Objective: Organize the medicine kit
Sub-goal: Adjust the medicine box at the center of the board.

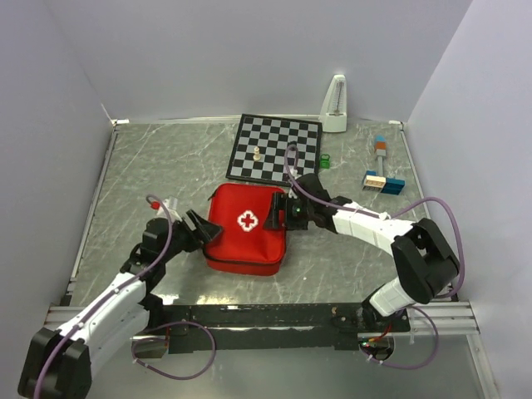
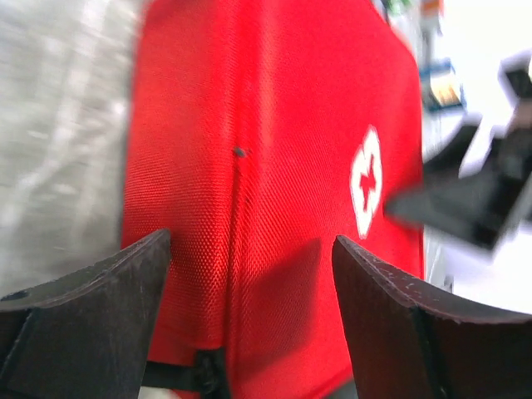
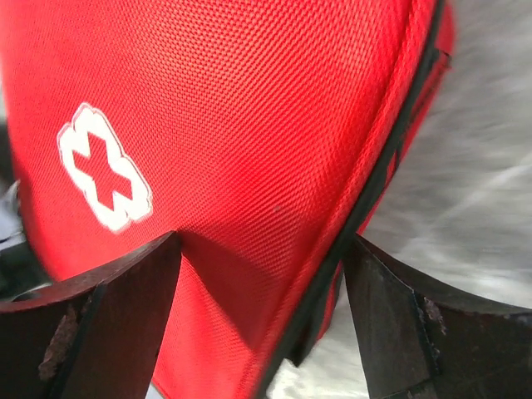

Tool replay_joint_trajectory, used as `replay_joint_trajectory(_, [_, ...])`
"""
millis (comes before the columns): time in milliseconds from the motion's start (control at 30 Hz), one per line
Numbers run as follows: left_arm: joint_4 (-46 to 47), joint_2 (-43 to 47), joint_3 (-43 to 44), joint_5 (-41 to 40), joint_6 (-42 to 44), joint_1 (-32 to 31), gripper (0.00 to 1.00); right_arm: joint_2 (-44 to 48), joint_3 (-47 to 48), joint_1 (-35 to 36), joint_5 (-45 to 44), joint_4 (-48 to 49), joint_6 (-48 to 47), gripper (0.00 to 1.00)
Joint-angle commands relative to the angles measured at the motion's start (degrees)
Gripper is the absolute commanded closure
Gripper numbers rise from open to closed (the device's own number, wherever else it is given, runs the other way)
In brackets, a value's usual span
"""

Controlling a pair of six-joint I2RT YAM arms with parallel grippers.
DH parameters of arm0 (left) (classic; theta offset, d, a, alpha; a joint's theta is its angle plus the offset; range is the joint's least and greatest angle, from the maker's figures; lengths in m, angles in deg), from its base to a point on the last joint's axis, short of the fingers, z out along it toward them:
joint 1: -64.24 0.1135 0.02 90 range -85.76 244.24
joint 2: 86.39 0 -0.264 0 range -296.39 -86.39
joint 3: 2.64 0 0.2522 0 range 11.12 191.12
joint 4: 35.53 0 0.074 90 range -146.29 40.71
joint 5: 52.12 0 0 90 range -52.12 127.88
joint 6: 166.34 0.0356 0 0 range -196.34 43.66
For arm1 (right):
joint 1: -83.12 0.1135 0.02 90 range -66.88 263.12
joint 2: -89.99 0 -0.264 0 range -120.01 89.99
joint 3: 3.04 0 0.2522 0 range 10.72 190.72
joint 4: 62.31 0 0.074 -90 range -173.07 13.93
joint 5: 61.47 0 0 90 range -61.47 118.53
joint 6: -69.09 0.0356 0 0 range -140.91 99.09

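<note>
1. The medicine kit [image 1: 245,237] was found closed and held up off the grey table [image 1: 158,166], a gripper at either end, about mid-table, with its white cross [image 1: 248,220] facing up.
2. The kit was held just in front of the chessboard [image 1: 274,148], near the board's front edge. A pale chess piece [image 1: 258,154] was noted standing on the board.
3. The left gripper [image 1: 204,230] was placed at the kit's left end with its jaws spread wide. In the wrist view its fingers [image 2: 100,291] were seen well apart, red fabric showing between them. The kit's left side was held between the fingers.
4. The right gripper [image 1: 278,214] was placed at the kit's right end, jaws likewise spread wide. One of its fingers [image 3: 108,307] was seen over the red top, the other past the black zip edge. Whether the kit's right edge was gripped, or the fabric touched, could not be told.
5. A white metronome [image 1: 335,105] was noted at the back wall, and coloured blocks [image 1: 382,181] at the right.
</note>
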Motion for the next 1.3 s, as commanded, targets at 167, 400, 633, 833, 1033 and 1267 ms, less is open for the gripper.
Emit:
replay_joint_trajectory(167, [-0.4,0.4,3.8,3.8,1.9,-21.0,0.18,-2.5,12.3,0.3,-11.3,-11.6,-13.5,0.17])
replay_joint_trajectory(400, [-8.8,8.2,3.2,-6.4,0.7,-21.2,0.18,-2.9,11.2,0.2,-14.7,-13.7,-11.9,0.22])
replay_joint_trajectory(633, [-11.3,8.2,3.2,-16.0,-0.8,-21.1,0.17,-0.6,3.7,-0.3,-12.0,-11.0,-9.3,0.22])
replay_joint_trajectory(833, [-1.2,-2.1,3.9,-14.0,0.0,-18.3,0.17,0.0,-1.5,-0.2,-6.8,-7.0,-5.0,0.22])
replay_joint_trajectory(1033, [6.6,-10.8,4.5,-8.3,-0.5,-13.6,0.25,-4.6,2.3,-0.6,-6.3,-6.9,-5.7,0.26])
replay_joint_trajectory(1267, [8.1,-12.9,6.8,-8.4,0.7,-13.0,0.27,-9.9,10.2,-3.1,-4.0,-6.6,-8.1,0.27])
